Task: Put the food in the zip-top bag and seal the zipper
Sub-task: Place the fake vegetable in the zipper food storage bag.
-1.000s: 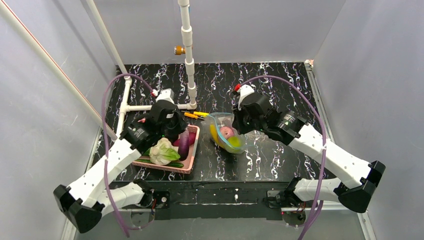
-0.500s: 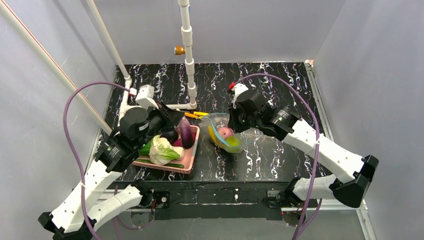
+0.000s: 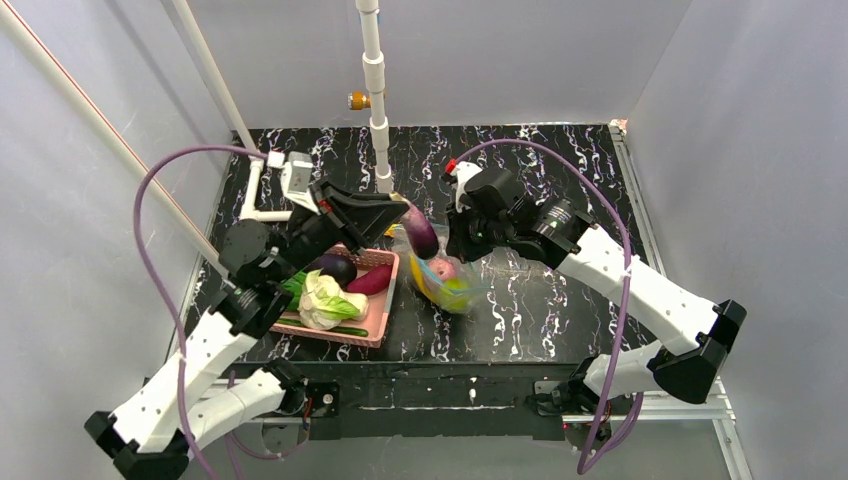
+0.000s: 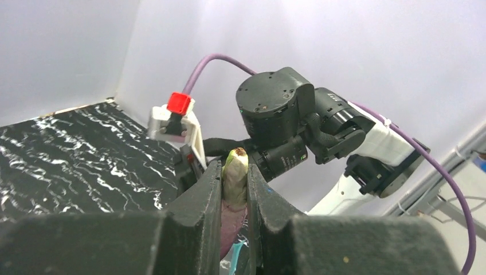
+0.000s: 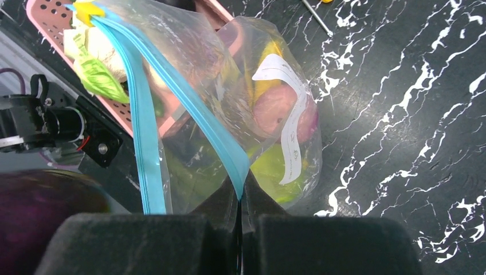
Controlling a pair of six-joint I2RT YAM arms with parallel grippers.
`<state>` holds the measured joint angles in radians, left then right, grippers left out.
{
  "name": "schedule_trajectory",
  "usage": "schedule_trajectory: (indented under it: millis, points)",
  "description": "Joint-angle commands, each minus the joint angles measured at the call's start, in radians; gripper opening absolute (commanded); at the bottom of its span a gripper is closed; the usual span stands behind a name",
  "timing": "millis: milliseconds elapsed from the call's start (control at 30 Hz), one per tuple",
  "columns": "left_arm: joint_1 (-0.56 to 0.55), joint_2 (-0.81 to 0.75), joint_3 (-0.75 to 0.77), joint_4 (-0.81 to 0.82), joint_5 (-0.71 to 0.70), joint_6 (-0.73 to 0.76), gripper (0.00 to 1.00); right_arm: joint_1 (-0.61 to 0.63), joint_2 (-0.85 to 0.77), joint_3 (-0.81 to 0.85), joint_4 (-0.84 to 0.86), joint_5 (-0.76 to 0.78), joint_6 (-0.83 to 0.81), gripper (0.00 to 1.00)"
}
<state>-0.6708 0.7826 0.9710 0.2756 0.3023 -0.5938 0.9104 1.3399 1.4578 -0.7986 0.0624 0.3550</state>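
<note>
My left gripper (image 3: 408,218) is shut on the dark red-purple oblong food piece (image 3: 422,236) and holds it in the air just above the zip-top bag (image 3: 447,283). In the left wrist view its green stem (image 4: 235,171) sticks out between the fingers. My right gripper (image 3: 455,247) is shut on the teal-blue zipper strip (image 5: 220,137) and holds the bag's mouth up and open. The bag (image 5: 275,97) holds yellow, pink and green pieces. The white-and-green leafy head (image 3: 326,298) lies in the pink basket (image 3: 381,318).
The basket also holds a dark round piece (image 3: 337,268) and a reddish piece (image 3: 370,282). A white pipe frame (image 3: 378,120) stands behind the basket and bag. A screwdriver shaft (image 5: 316,17) lies on the black marbled table (image 3: 560,160) beyond the bag.
My left gripper has lifted the dark red-purple piece out of the basket and carried it right, over the bag. My right gripper has raised the bag's edge and shifted slightly left.
</note>
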Motion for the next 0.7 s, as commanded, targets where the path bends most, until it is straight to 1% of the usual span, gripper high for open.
schedule_trajectory:
  millis: [0, 133, 267, 300, 433, 667]
  points:
    - [-0.017, 0.071, -0.009, 0.226, 0.162, 0.078, 0.0, 0.003, -0.009, 0.046, 0.01, -0.055, -0.008, 0.01]
    - [-0.033, 0.105, -0.065, 0.33, 0.221, 0.208, 0.0, 0.002, -0.018, 0.039, 0.01, -0.055, -0.007, 0.01]
    - [-0.04, 0.123, -0.088, 0.287, 0.227, 0.323, 0.0, 0.002, -0.035, 0.028, 0.01, -0.055, -0.008, 0.01]
    - [-0.045, 0.127, -0.086, 0.254, 0.223, 0.352, 0.0, 0.002, -0.039, 0.024, 0.009, -0.055, -0.007, 0.01]
    - [-0.083, 0.127, -0.079, 0.1, 0.145, 0.495, 0.0, 0.002, -0.053, 0.009, 0.009, -0.05, -0.009, 0.01]
    - [-0.125, 0.157, -0.122, -0.009, -0.022, 0.651, 0.0, 0.002, -0.058, 0.014, 0.016, -0.052, -0.005, 0.01]
